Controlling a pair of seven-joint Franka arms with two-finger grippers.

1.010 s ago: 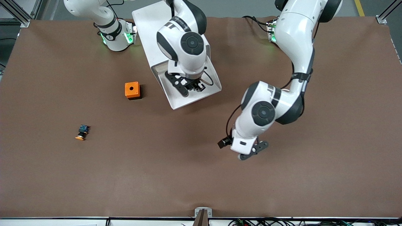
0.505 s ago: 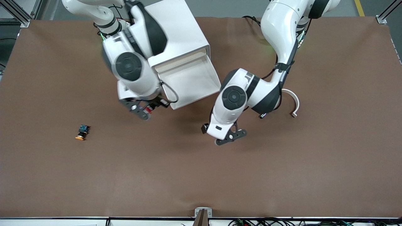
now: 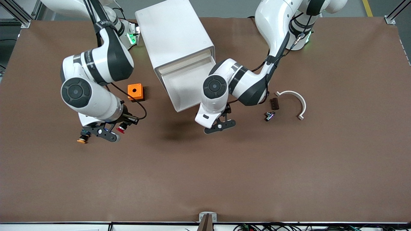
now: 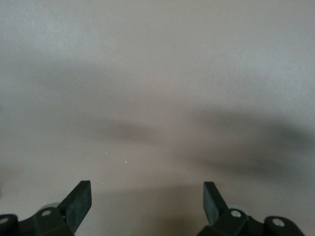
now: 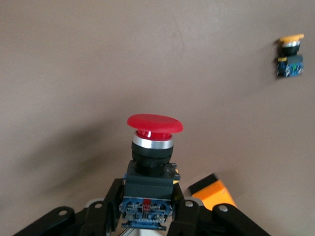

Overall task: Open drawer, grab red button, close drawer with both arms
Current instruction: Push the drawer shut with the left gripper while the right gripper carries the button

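Note:
The white cabinet [image 3: 175, 38] has its top drawer [image 3: 184, 91] pulled open, and the tray shows nothing in it. My right gripper [image 3: 113, 131] is shut on the red-capped button [image 3: 121, 129] and holds it over the table beside the orange-yellow button [image 3: 83, 138]. In the right wrist view the gripper [image 5: 147, 204] clamps the blue-black body, with the red cap [image 5: 154, 124] pointing away from the fingers. My left gripper [image 3: 221, 124] is over the table at the drawer's front corner. The left wrist view shows it [image 4: 147, 196] open and empty over bare table.
An orange cube with a hole [image 3: 135, 92] sits beside the cabinet toward the right arm's end. A white curved piece [image 3: 298, 99], a dark block [image 3: 274, 103] and a small part [image 3: 269, 115] lie toward the left arm's end. The orange-yellow button also shows in the right wrist view [image 5: 290, 54].
My right gripper left the drawer with the red button and swung toward the right arm's end, next to the orange-yellow button. My left arm moved up to the drawer's front.

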